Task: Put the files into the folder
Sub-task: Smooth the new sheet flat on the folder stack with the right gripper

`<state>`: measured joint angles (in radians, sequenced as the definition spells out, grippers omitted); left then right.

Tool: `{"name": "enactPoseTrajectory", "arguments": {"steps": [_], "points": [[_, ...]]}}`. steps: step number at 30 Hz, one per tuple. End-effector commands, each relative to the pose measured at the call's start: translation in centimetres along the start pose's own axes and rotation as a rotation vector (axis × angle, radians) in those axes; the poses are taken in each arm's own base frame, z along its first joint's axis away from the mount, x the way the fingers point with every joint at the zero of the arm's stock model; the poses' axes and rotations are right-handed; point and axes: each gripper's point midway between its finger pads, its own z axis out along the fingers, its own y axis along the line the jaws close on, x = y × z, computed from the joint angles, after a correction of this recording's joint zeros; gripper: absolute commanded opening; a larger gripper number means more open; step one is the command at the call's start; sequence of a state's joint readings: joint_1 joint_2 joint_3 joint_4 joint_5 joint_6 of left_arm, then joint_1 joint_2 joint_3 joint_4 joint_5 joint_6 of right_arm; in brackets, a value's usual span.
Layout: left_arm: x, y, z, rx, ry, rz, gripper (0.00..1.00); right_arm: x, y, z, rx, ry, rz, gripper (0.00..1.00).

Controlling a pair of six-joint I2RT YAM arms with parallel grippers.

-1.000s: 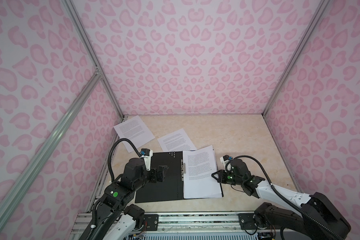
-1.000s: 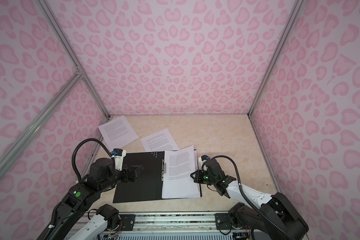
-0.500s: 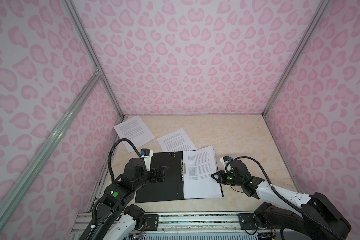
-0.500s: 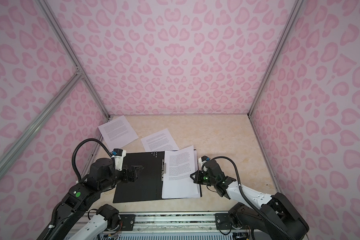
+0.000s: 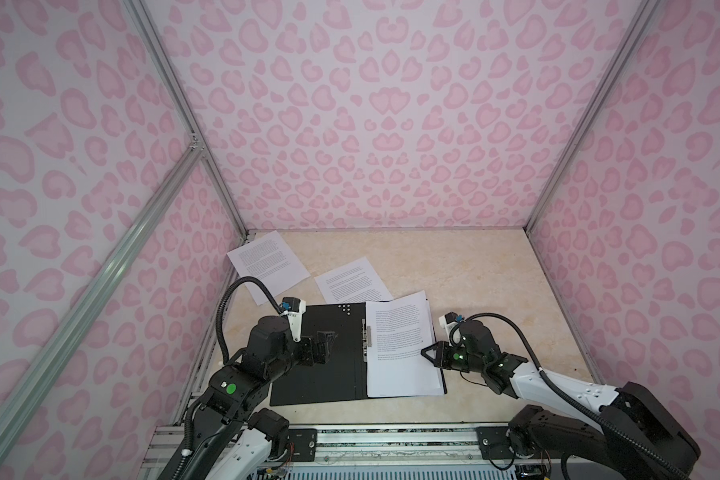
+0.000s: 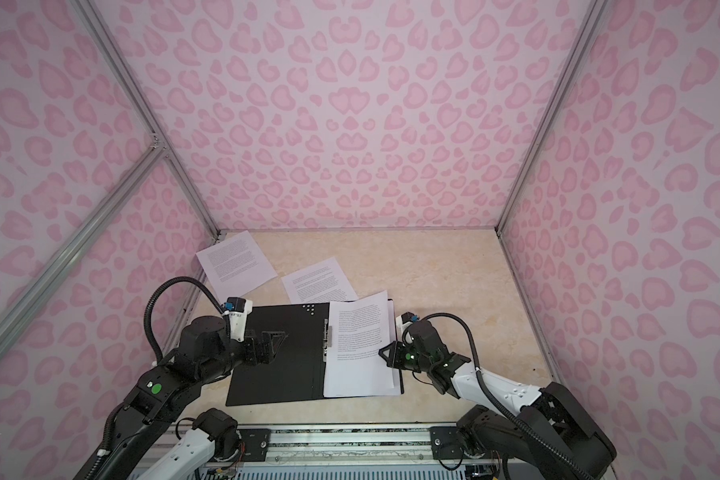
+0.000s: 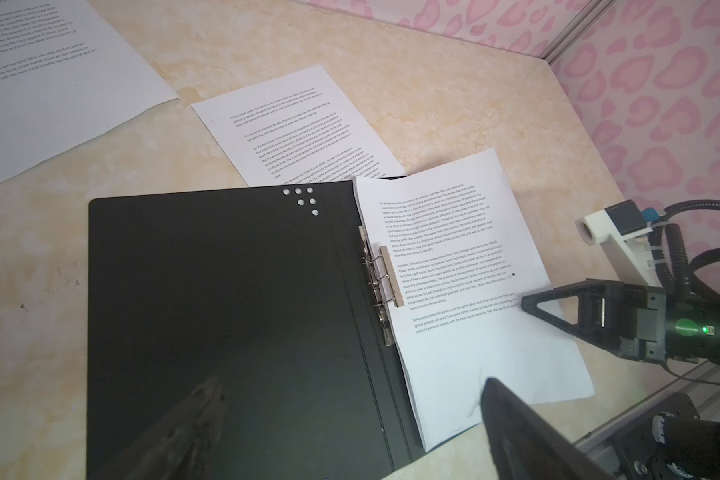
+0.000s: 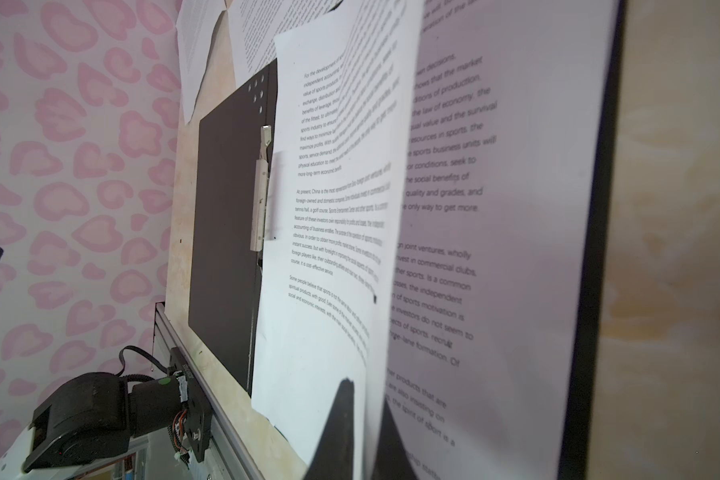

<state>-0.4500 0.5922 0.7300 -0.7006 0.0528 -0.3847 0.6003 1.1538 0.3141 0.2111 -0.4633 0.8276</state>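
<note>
The folder [image 5: 321,374] lay open on the worktop [image 5: 474,270], with the files [image 5: 404,374] stacked on its right half. The right pincer [image 5: 425,352], nearly closed, pinched the top sheet [image 7: 454,257] by its outer edge. The left pincer [image 5: 325,345] gaped empty over the black cover. Beyond, two loose sheets [image 5: 352,279] lay as a second before.

One folder [image 5: 329,384], at least four sheets [image 5: 400,374]
</note>
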Motion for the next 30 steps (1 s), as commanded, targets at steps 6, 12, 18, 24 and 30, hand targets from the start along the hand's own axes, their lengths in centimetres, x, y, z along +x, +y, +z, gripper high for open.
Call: {"name": "enactPoseTrajectory", "arguments": {"steps": [6, 12, 18, 24, 30], "points": [[-0.5, -0.2, 0.1, 0.012, -0.020, 0.010, 0.97, 0.0, -0.4, 0.1, 0.011, -0.011, 0.000, 0.26], [-0.4, -0.3, 0.1, 0.014, -0.017, 0.010, 0.97, 0.0, -0.8, 0.1, 0.032, -0.011, -0.001, 0.46], [-0.4, -0.3, 0.2, 0.013, -0.014, 0.010, 0.97, 0.0, -1.4, -0.2, 0.068, -0.017, -0.008, 0.68], [-0.3, -0.3, 0.3, 0.014, -0.009, 0.010, 0.97, -0.1, -2.2, -0.6, 0.120, -0.026, -0.026, 0.71], [-0.2, -0.3, 0.5, 0.011, -0.001, 0.010, 0.97, 0.0, -2.4, -0.6, 0.128, -0.022, -0.033, 0.71]]}}
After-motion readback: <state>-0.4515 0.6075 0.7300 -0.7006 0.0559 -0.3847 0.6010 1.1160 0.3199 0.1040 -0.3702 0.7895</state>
